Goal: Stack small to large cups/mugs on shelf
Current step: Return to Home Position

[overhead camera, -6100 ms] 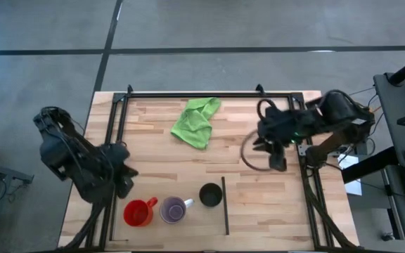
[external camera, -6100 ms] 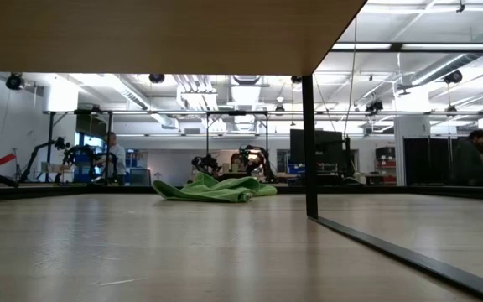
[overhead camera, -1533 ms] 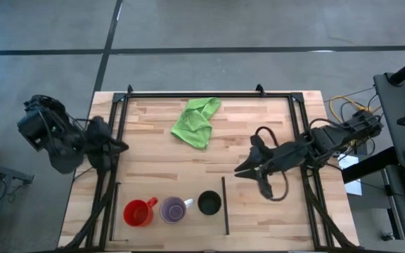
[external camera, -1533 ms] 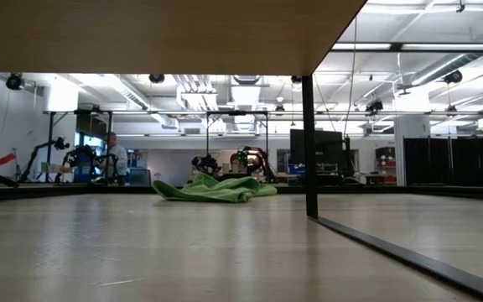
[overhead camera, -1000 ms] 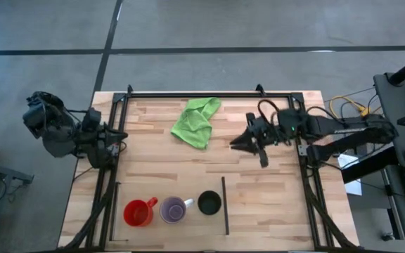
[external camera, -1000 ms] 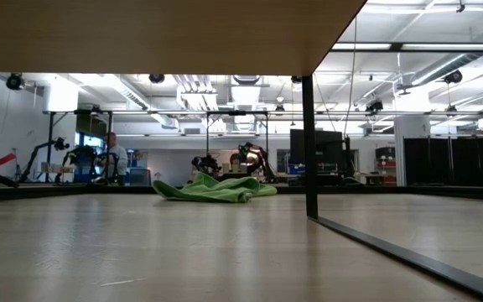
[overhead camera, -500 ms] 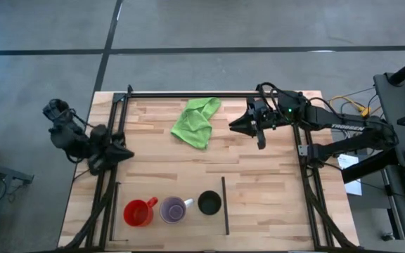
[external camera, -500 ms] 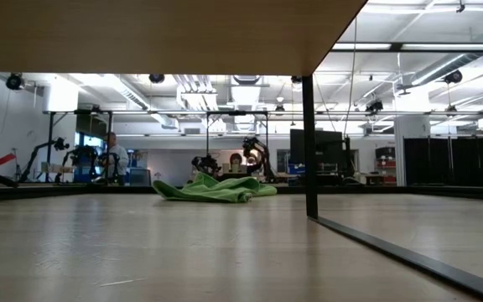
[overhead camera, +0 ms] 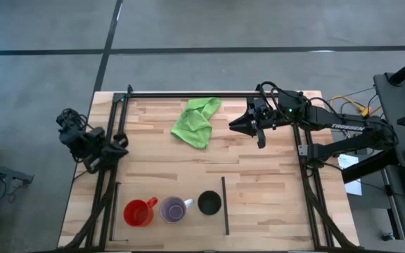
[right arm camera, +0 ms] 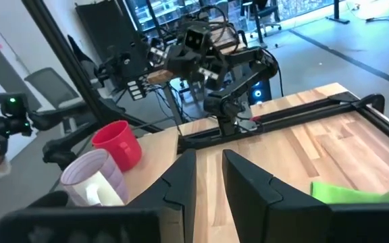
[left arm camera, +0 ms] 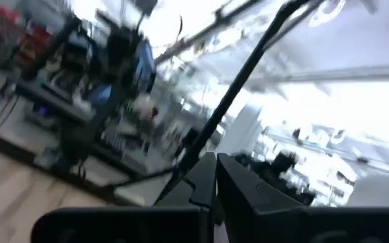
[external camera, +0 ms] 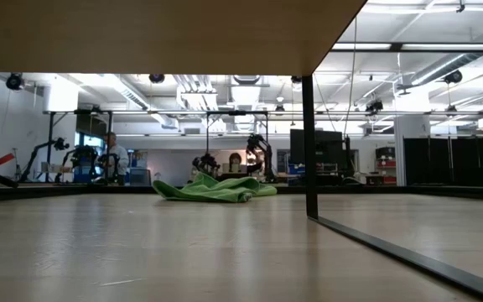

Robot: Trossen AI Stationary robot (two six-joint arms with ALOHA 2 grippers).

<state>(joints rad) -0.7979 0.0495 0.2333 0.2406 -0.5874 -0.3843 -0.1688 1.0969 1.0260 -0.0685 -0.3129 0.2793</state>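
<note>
Both arms have backed off. The left gripper [overhead camera: 118,143] is tucked against the black frame at the left edge of the high view, a bit higher in the frame than 0.5 s ago. In its wrist view the fingers [left arm camera: 204,185] look pressed together with nothing in them.

Lower left of centre, the 3 cups sit in a row on the shelf [overhead camera: 153,190], between its 2 thin black bars. The red mug [overhead camera: 138,212] comes first, then the purple cup [overhead camera: 173,209] with its whitish handle just beside it. The black cup [overhead camera: 209,202] is last, close to the right-hand bar. None of them has budged in the last 1.5 s. The black one does sit slightly lower in the frame than 6 s ago, more level with the other 2.

The right gripper [overhead camera: 241,125] was down mid-table near the black cup 1.5 s ago. Now it's in the upper right of centre, near the green cloth [overhead camera: 197,121]. Its fingers are a narrow gap apart and hold nothing.

My read is that the placing is done, with the cups running biggest to smallest from the left, and only the parking of the arms is left.
</note>
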